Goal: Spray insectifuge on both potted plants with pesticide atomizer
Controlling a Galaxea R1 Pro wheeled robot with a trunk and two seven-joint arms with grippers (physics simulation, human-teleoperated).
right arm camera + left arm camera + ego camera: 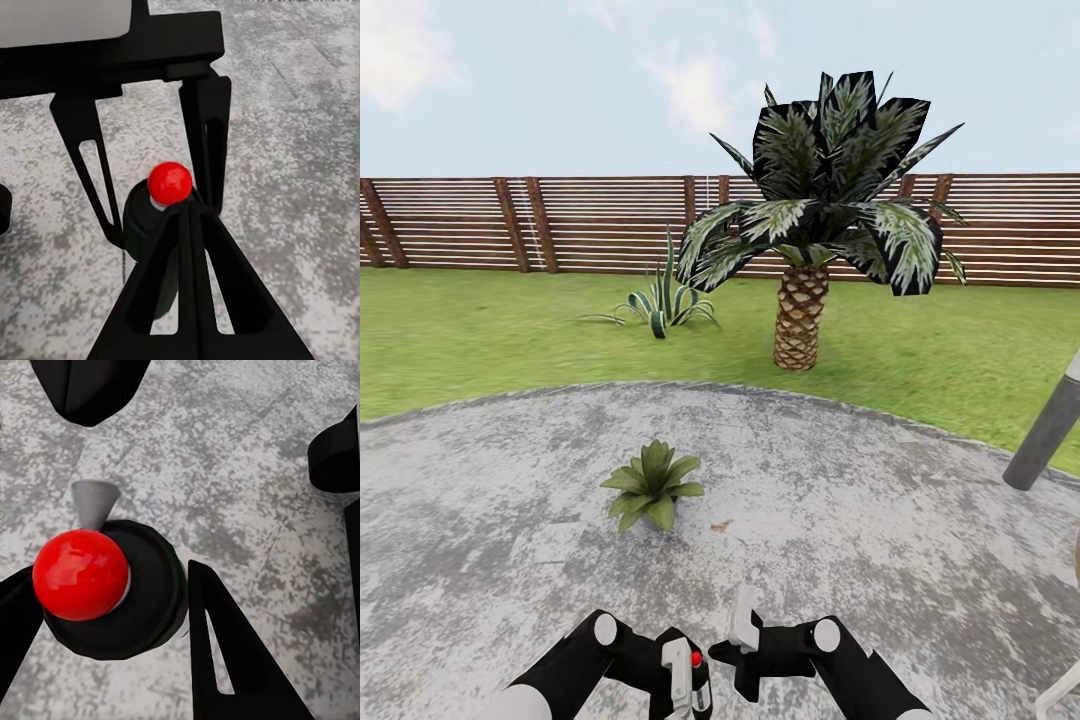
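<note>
Round grey mottled stone patio (880, 520) underfoot, lawn and brown slatted wooden fence (560, 225) beyond. Thick-trunked palm (802, 310) on grass. One small green potted rosette (652, 487) on the stone, ahead. Left tool (682, 678) clenched around slim dark red-capped atomizer bottle (112, 585), upright. Right tool (745, 640) just beside; fingers together.

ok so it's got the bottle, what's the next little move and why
Probably raise the left gripper and aim the pesticide atomizer at the potted plant. The fingers close on the bottle, its grey nozzle points over bare patio, and the plant sits ahead, slightly left of the arms. Only a judgement.
</note>
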